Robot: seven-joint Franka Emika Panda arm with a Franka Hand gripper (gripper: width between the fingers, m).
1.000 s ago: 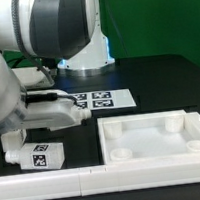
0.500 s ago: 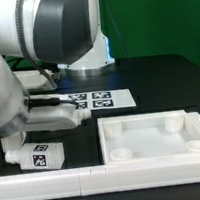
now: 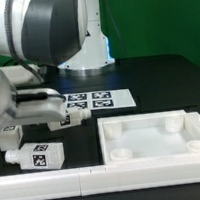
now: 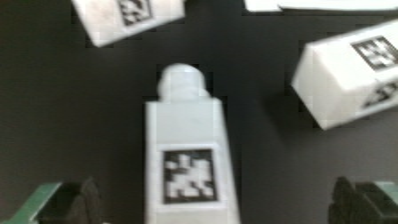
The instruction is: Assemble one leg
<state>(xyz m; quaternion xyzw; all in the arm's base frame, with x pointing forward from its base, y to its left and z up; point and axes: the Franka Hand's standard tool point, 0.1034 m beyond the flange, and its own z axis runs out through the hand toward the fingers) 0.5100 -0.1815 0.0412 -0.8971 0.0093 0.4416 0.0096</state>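
The leg (image 4: 185, 150) lay flat on the dark table (image 4: 267, 130), directly under the wrist camera, its tag (image 4: 187, 176) facing up and its round peg (image 4: 183, 80) pointing away from the pincer (image 4: 214, 200). The pincer was wide open and held nothing. One dark fingertip (image 4: 59, 200) showed on each side of the leg, both well clear of its long faces, so the leg sat in line with the gap but was not yet gripped. Two other legs lay near it and apart from it, one (image 4: 125, 18) beyond the peg end and another (image 4: 356, 72) off to the side. In the exterior view a tagged block (image 3: 36, 156) lay near the front edge at the exterior view's left, below the arm (image 3: 40, 34). Whether this was the centred leg could not be told, and the fingers were hidden there. The square tray (image 3: 158, 140) sat at the exterior view's right with no leg standing in its corner sockets, and the marker board (image 3: 100, 100) lay behind it. Judging from this, the task had barely begun: the pincer was lined up, while the closing, lifting, carrying and fitting of the peg into a corner were all left to do.
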